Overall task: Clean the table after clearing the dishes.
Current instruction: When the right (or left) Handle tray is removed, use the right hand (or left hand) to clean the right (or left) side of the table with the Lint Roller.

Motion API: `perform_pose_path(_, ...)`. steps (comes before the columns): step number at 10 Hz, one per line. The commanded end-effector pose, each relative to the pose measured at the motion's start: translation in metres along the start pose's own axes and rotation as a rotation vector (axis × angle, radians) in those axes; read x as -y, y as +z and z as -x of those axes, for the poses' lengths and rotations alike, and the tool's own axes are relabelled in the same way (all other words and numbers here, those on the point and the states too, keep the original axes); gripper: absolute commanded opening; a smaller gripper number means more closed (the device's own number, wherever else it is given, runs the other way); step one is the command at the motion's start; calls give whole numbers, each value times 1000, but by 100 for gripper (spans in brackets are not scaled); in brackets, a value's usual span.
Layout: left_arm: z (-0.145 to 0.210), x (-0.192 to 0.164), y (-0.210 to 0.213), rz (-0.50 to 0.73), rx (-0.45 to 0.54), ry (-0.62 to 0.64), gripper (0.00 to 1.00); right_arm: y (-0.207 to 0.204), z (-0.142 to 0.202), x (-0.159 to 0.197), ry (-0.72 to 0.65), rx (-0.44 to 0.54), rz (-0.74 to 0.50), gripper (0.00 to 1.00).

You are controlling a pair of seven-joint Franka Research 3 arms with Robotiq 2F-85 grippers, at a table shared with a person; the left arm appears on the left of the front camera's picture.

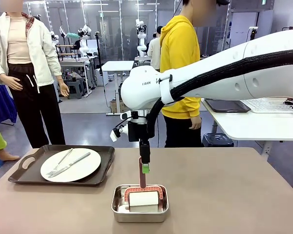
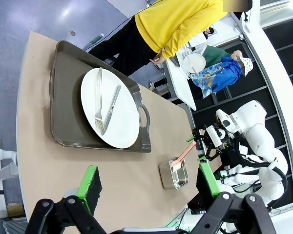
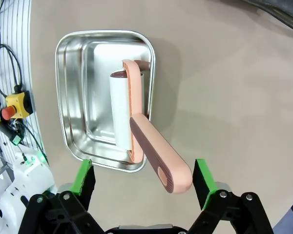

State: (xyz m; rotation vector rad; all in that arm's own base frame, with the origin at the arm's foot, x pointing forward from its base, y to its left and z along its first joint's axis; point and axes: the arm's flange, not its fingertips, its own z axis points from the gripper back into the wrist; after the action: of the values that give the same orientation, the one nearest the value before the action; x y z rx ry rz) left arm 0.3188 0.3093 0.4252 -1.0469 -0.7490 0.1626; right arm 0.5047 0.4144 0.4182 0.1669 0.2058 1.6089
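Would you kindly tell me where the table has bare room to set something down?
The table is bare across its right half, right of the pan, and at the near-left corner in front of the tray. The middle is crowded: the right gripper hangs at the roller.

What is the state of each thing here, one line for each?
plate: on the tray, carrying fork and knife
tray: flat on the table
roller: in the steel pan, handle sticking out
left jaws: open, empty
right jaws: open, astride the roller handle

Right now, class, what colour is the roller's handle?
Salmon pink; the roller's handle shows best in the right wrist view.
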Motion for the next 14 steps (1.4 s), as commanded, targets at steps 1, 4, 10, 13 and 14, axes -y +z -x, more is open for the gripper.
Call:
perform_pose_path(1,0,2,3,12,2,-8,100,0,-1,-2,0,20,-3,100)
perform_pose_path(4,0,2,3,12,2,-8,100,0,-1,-2,0,20,-3,100)
perform_pose_path(10,0,2,3,12,2,-8,100,31,133,-12,-491,702,-319,100)
perform_pose_path(13,0,2,3,12,2,-8,100,9,271,-10,-799,1037,-703,100)
perform_pose_path(14,0,2,3,12,2,-8,100,-2,320,-13,-875,1141,-751,100)
